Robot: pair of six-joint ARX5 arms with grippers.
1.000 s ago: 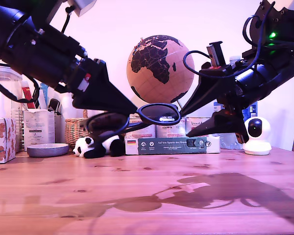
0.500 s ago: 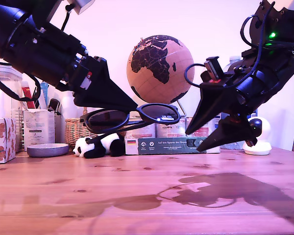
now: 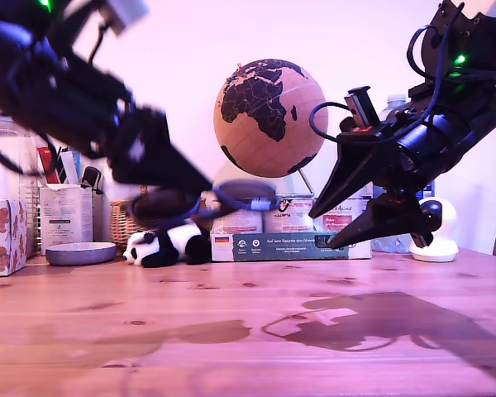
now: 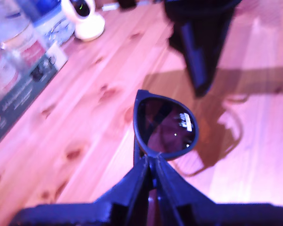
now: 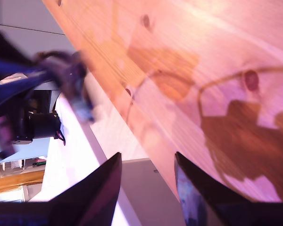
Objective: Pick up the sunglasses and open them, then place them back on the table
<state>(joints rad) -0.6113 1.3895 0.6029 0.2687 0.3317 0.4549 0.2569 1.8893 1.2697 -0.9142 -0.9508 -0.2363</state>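
Two arms hang over the table (image 3: 248, 331), whose whole front half lies bare in the exterior view; the clutter stands along the far edge only. There, from the exterior view's left: a patterned box (image 3: 3, 236), a shallow grey bowl (image 3: 80, 252) whose contents cannot be seen, a wicker basket (image 3: 126, 219), a toy panda (image 3: 161, 245), a long flat box (image 3: 291, 245), a globe (image 3: 270, 117) and a small white camera (image 3: 434, 231).

My first gripper (image 4: 151, 165) reaches in from the upper left of the exterior view, blurred, slanting downward. Its jaws are pressed together on the sunglasses (image 4: 165, 126) at the frame, holding them in the air above the table, left of centre.

My second gripper (image 5: 146, 181) comes from the exterior view's upper right, tilted down toward the middle, jaws spread and holding nothing, apart from the sunglasses.
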